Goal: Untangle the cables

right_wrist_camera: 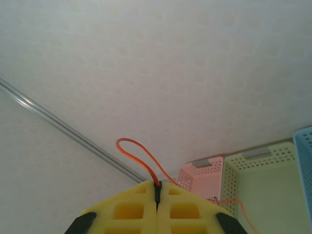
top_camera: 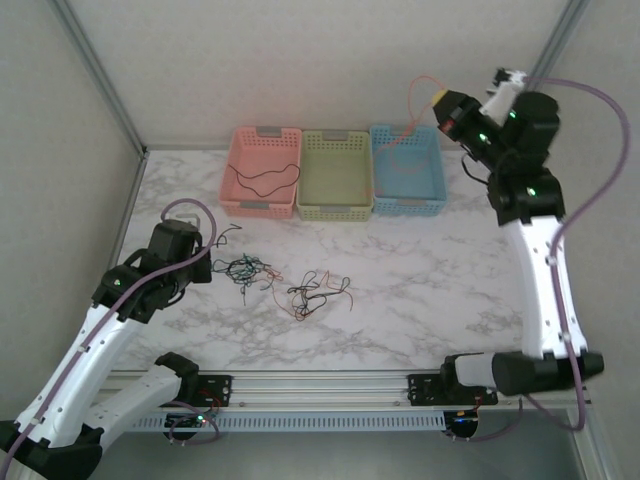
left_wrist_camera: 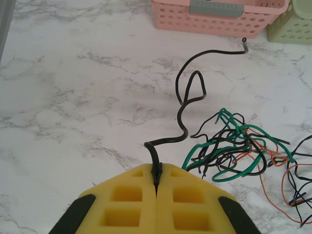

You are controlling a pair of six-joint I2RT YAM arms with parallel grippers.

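Top view: left gripper (top_camera: 208,250) is hovering beside the tangled cables (top_camera: 250,268) on the marble table (top_camera: 430,280); right gripper (top_camera: 441,100) is hanging above the blue basket (top_camera: 410,205).
Left wrist: fingers are pinching a black wire (left_wrist_camera: 181,117); the cables are lying just right of it, with the pink basket (left_wrist_camera: 219,19) beyond.
Right wrist: fingers are clamping an orange wire (right_wrist_camera: 139,152).

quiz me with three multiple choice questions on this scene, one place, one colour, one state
1. The resting black cable lies in which basket? A pink basket B green C blue
2. The looped cable in the right jaws is which colour? A green B orange C black
3. The left jaws are: A wide open B shut on nothing C shut on a curly black cable
Answers: A, it curls on the pink floor; B, an orange loop leaves the shut jaws; C, the cable leaves their closed seam.
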